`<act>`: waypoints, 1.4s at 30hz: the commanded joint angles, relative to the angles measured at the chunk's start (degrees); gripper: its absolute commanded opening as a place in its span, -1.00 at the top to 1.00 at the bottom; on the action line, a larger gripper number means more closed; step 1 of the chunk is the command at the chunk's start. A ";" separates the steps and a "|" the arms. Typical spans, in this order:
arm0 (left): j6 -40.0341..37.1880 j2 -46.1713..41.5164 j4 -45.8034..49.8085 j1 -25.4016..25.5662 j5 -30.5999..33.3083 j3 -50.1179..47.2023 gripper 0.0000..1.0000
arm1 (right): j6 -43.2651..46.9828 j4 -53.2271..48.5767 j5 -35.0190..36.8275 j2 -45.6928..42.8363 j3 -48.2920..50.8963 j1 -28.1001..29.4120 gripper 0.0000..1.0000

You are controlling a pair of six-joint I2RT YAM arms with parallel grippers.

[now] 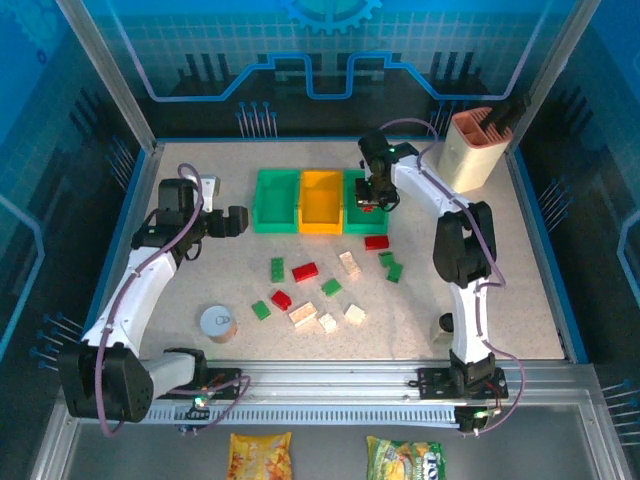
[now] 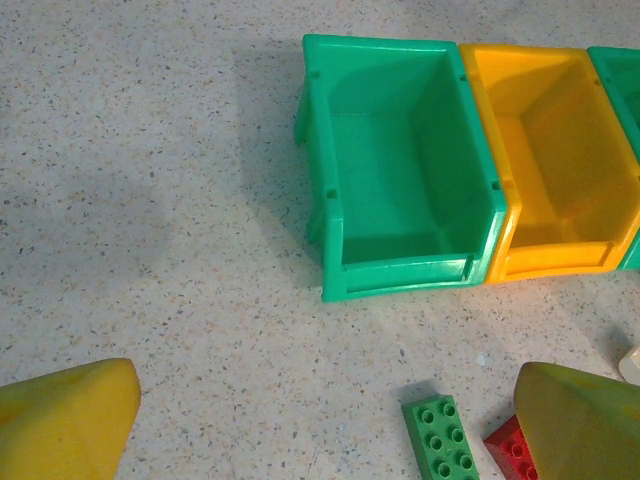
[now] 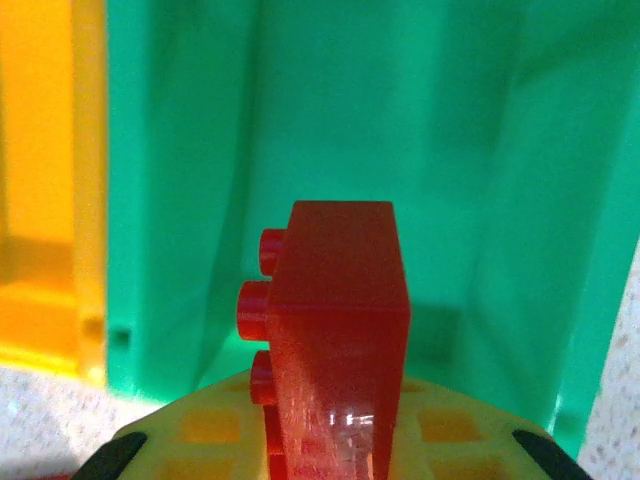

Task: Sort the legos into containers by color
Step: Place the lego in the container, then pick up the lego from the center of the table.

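Three containers stand in a row: a green bin (image 1: 277, 200), a yellow bin (image 1: 321, 200) and a second green bin (image 1: 358, 215). My right gripper (image 1: 375, 196) hovers over that right green bin, shut on a red lego (image 3: 335, 320) held on edge above the bin's green inside (image 3: 470, 150). My left gripper (image 1: 232, 222) is open with nothing in it, left of the left green bin (image 2: 400, 170). Red, green and cream legos lie scattered in front of the bins, among them a red one (image 1: 305, 271) and a cream one (image 1: 303, 315). A green lego (image 2: 440, 440) on the table shows between my left fingers in the left wrist view.
A round tin can (image 1: 217, 323) lies at the front left. The tall beige-and-salmon holder (image 1: 478, 148) stands at the back right. The yellow bin (image 2: 550, 170) adjoins the green one. A red lego (image 2: 508, 450) peeks from behind my left gripper's right finger (image 2: 580, 420).
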State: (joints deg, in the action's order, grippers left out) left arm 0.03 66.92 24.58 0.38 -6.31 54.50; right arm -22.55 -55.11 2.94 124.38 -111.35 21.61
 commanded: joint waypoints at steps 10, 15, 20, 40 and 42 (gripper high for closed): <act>0.05 -0.05 0.30 -0.38 -1.88 0.52 -0.94 | 2.64 -6.43 -0.31 15.39 -16.21 -1.21 0.64; -0.03 0.14 0.44 -0.38 -1.60 0.51 -0.94 | 2.07 -6.76 0.19 18.42 -19.13 -1.26 0.59; -0.31 0.62 1.23 -0.38 -1.09 0.96 -0.94 | 1.67 -7.00 0.18 18.52 -19.59 -1.18 0.34; 0.40 4.83 8.45 -0.25 0.47 5.50 -0.98 | 1.46 -4.00 0.67 -0.46 -7.48 -0.34 0.14; -0.18 5.93 10.90 0.24 -0.15 7.04 -0.99 | 1.32 -2.85 0.37 -3.05 -4.66 -0.31 0.15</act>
State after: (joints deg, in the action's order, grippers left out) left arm 0.01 71.55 30.96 0.40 -5.80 58.48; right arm -20.91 -59.02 3.01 125.12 -119.33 20.69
